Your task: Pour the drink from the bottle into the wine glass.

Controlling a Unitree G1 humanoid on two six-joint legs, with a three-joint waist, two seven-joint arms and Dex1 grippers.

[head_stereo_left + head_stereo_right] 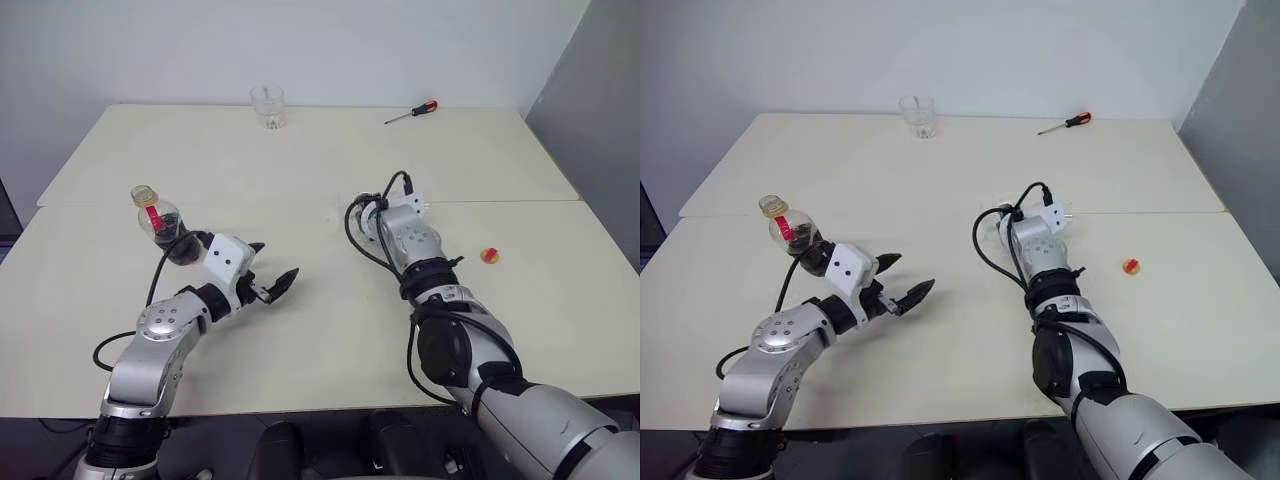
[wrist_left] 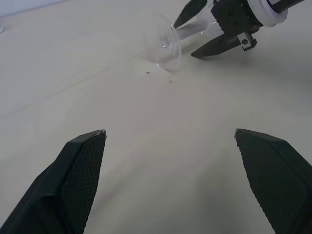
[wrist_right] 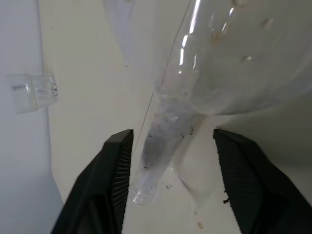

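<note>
The bottle [image 1: 158, 216], small and clear with a red neck label, a yellowish cap and dark drink in it, stands upright on the table just behind my left wrist. My left gripper [image 1: 275, 260] hovers open and empty over the table near the middle. The wine glass [image 2: 164, 45] lies on its side at the table's centre. Its thin stem [image 3: 163, 141] runs between the fingers of my right gripper [image 3: 170, 131], which are apart on either side of it with gaps showing. From the head views my right wrist [image 1: 400, 225] hides most of the glass.
A short clear tumbler [image 1: 267, 106] stands at the table's far edge, with a red-handled screwdriver [image 1: 412, 112] to its right. A small red and yellow ball [image 1: 489, 256] lies right of my right arm. A seam [image 1: 250, 205] runs across between the two tabletops.
</note>
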